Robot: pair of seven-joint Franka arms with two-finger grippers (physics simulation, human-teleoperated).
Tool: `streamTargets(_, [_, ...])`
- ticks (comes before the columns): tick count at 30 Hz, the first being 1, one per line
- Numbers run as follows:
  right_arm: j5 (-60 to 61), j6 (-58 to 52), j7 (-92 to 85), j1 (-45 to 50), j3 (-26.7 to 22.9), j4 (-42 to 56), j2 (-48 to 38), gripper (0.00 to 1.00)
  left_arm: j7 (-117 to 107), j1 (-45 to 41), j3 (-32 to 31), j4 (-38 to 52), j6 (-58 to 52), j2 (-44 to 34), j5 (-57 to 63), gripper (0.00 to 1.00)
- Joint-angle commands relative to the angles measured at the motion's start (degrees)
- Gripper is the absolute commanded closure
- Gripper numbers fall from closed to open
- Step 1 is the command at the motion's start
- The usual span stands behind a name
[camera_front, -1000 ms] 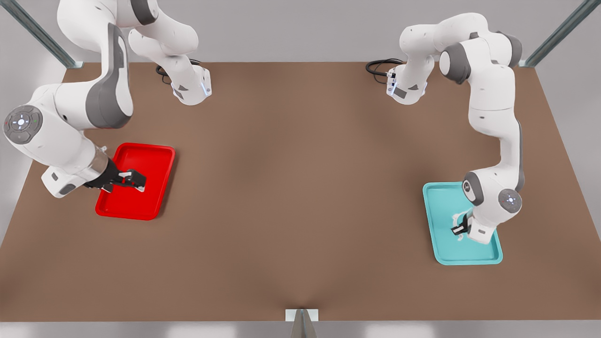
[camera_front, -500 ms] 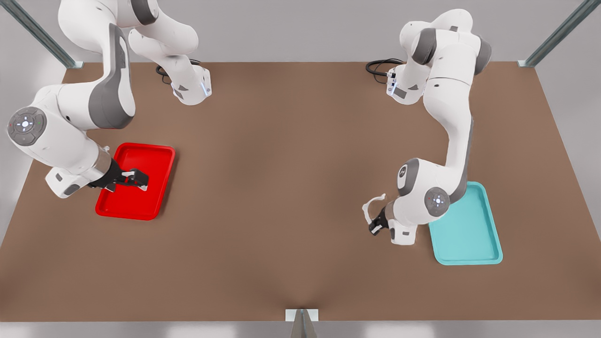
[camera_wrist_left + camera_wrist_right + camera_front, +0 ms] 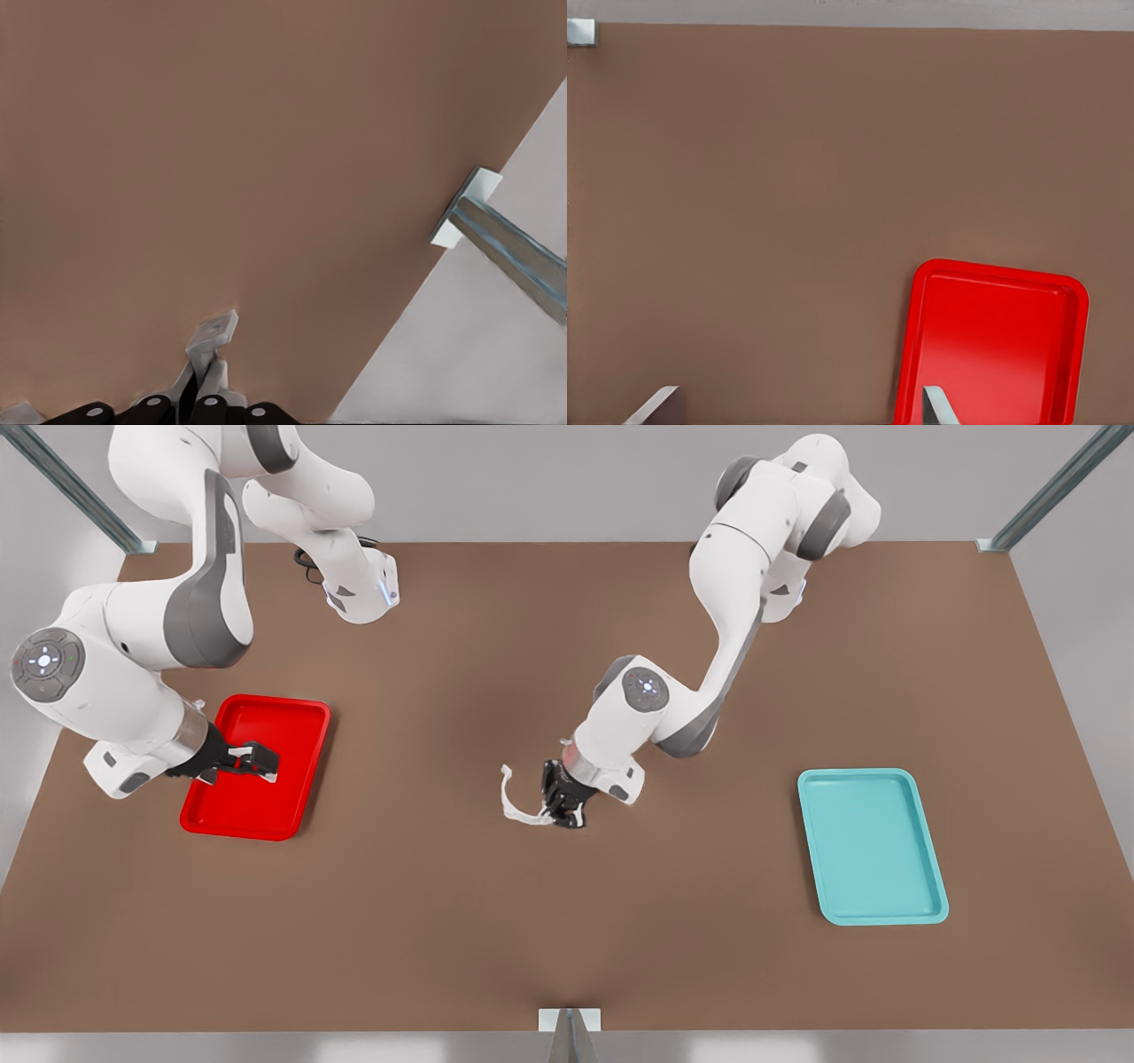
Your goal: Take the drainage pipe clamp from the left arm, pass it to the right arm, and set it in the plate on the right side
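L claw (image 3: 556, 815) is clamped on the drainage pipe clamp (image 3: 514, 802), held above the desk (image 3: 461, 921) near its middle, w/ the teal tray (image 3: 873, 847) well apart on the front view's right. R claw (image 3: 257, 766) hangs over the plate (image 3: 266, 806) on the front view's left, fingers spread wide apart & holding nothing.

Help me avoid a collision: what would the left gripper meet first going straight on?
Likely bare table: the left gripper, shut on the drainage pipe clamp, points down at it. The right gripper waits over the plate.
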Motion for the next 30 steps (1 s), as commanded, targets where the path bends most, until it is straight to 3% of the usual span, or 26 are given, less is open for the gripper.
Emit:
streamTargets(1, [-0.1, 1.2, 0.3, 0.4, 0.0, 0.0, -0.1, 0.00, -77.7, -0.2, -1.5, 0.4, 8.2, -0.1, 0.0, 0.79])
streamTargets(7, [0.3, 3.8, 0.1, 0.5, 0.6, 1.2, 2.2, 0.00, -80.2, -1.3, -4.5, 1.2, 11.5, 1.2, 0.0, 0.79])
streamTargets(8, [0.2, 8.2, 0.3, 2.5, 1.6, 2.9, 4.9, 0.00, -80.1, -1.6, -4.5, 1.2, 11.5, 1.5, 0.0, 0.79])
streamTargets(11, [0.2, 8.3, 11.7, 9.0, 3.1, 2.9, 5.5, 0.00, -80.2, -1.8, -4.5, 1.2, 11.4, 1.8, 0.0, 0.79])
streamTargets(22, [0.0, 9.4, 12.1, 13.2, 6.9, 1.4, 6.6, 0.00, -80.0, -1.7, -4.8, 1.2, 11.4, 2.6, -0.1, 0.79])
streamTargets(30, [-3.1, 11.3, 13.0, 16.7, 6.9, -0.5, 8.4, 0.00, -80.0, -1.6, -4.9, 1.1, 11.4, 2.7, -0.1, 0.79])
